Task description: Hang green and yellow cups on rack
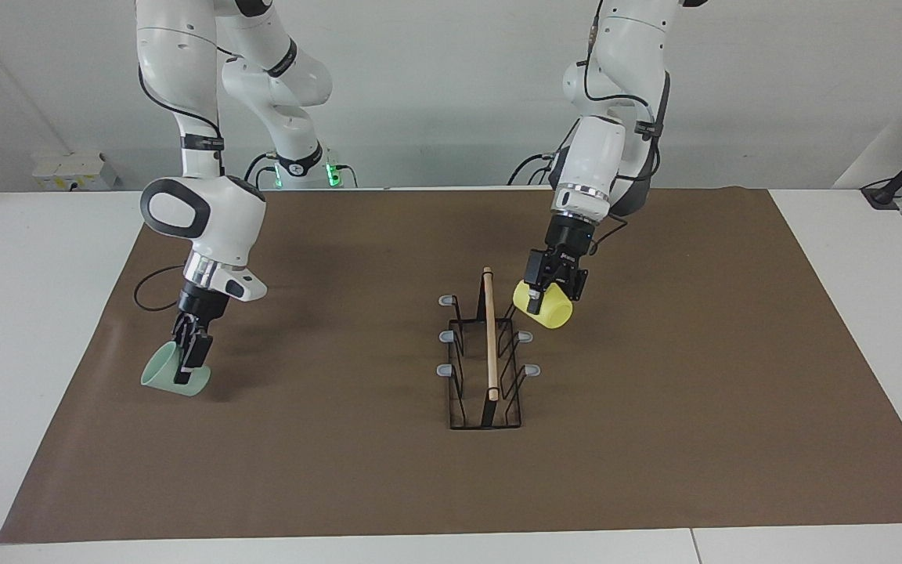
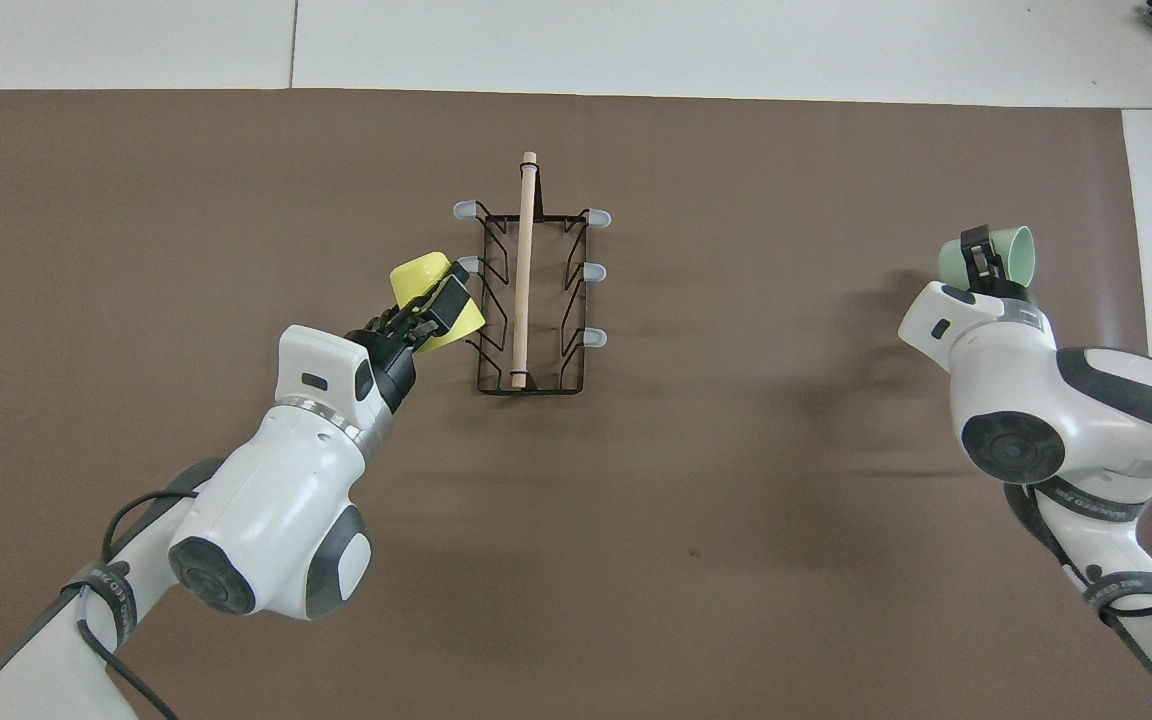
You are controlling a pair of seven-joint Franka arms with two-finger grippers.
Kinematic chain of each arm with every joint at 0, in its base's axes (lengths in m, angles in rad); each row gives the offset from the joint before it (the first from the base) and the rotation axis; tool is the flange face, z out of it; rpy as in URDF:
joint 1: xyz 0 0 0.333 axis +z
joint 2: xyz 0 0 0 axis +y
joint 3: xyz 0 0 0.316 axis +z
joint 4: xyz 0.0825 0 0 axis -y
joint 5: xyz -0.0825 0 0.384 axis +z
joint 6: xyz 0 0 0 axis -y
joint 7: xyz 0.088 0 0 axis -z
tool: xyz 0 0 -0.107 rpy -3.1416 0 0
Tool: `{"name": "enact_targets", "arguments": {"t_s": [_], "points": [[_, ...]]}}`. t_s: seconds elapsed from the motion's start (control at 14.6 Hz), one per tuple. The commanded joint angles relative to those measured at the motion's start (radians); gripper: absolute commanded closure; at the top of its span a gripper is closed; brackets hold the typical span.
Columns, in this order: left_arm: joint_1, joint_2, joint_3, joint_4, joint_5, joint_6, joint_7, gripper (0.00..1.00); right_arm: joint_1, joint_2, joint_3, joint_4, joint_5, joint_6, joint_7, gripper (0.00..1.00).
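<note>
We saw the left gripper (image 1: 551, 291) clamped on the tilted yellow cup (image 1: 544, 306) against the rack (image 1: 487, 356), at a prong. The right gripper (image 1: 190, 359) gripped the green cup (image 1: 169, 377) low over the brown mat (image 1: 694, 392).

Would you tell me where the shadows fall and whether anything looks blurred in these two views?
Facing view: soft shadow on the mat beside the green cup; nothing smeared. Overhead view: broad faint arm shadows on the mat, rack wires sharp, yellow cup evenly lit, no glare.
</note>
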Motion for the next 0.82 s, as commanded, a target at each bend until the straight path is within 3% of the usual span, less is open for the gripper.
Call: {"name": "enact_targets", "arguments": {"t_s": [0.0,0.2,0.55,0.61,0.75], "points": [[-0.008,-0.017,-0.009,-0.054,0.017,0.016,0.012,1.0,0.013,-0.031,0.026,-0.034,0.135,0.007,-0.025,0.49],[-0.008,-0.019,-0.023,-0.057,0.017,0.003,0.006,1.0,0.036,-0.063,0.044,-0.043,0.269,0.007,-0.025,0.49],[-0.005,-0.031,-0.037,-0.054,0.017,-0.091,0.011,1.0,0.044,-0.187,0.114,-0.106,0.529,-0.005,-0.026,0.49],[-0.003,-0.033,-0.037,-0.048,0.017,-0.124,0.012,0.93,0.053,-0.199,0.125,-0.111,0.607,-0.016,-0.026,0.49],[0.001,-0.033,-0.037,-0.009,0.017,-0.213,0.014,0.41,0.099,-0.209,0.151,-0.099,0.81,-0.113,-0.031,0.49]]}}
